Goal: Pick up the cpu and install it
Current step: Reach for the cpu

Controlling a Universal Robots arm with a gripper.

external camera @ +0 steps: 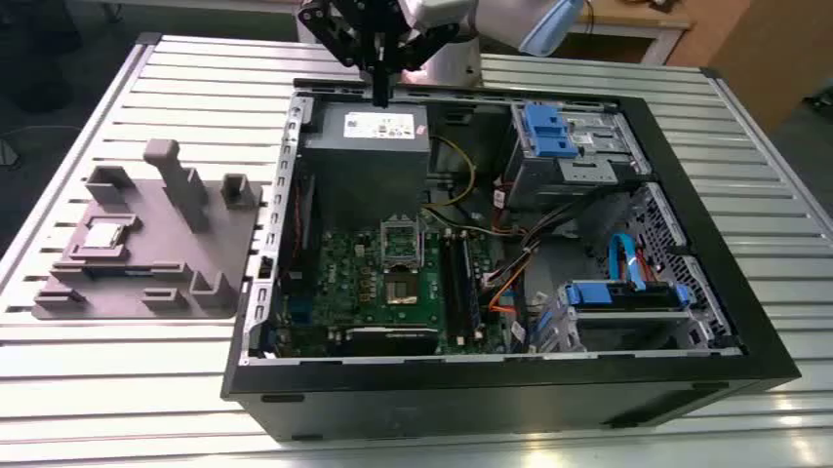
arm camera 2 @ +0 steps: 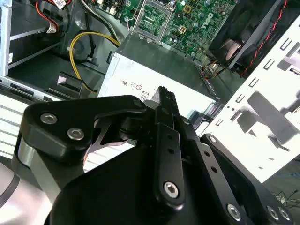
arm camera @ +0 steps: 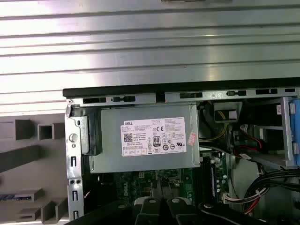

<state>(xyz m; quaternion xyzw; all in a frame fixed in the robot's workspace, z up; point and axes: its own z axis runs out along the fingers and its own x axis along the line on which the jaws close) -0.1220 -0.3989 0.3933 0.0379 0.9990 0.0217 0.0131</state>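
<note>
— Black jointed end effector (arm camera 2: 166, 98), hard up against the lens in the second wrist view: its two fingers are pressed together with nothing between them.
— Where does it hang?
— Over the far wall of the open black computer case (external camera: 521, 390), above the grey boxy power supply (external camera: 371, 132) with the white label.
— And the cpu?
— Small flat silvery square cpu (external camera: 104, 235), lying in the grey plastic fixture tray (external camera: 221, 249) on the ribbed metal counter (external camera: 131, 390), outside the case. From the end effector it lies well off toward the exterior view's left and nearer that camera, with the case's side wall between them.
— Any long axis to line up?
— None; it's square, its edges roughly along the tray's. The dark metal-framed socket (external camera: 401, 286) on the green motherboard (external camera: 351, 283) looks unfilled, I'd judge.
</note>
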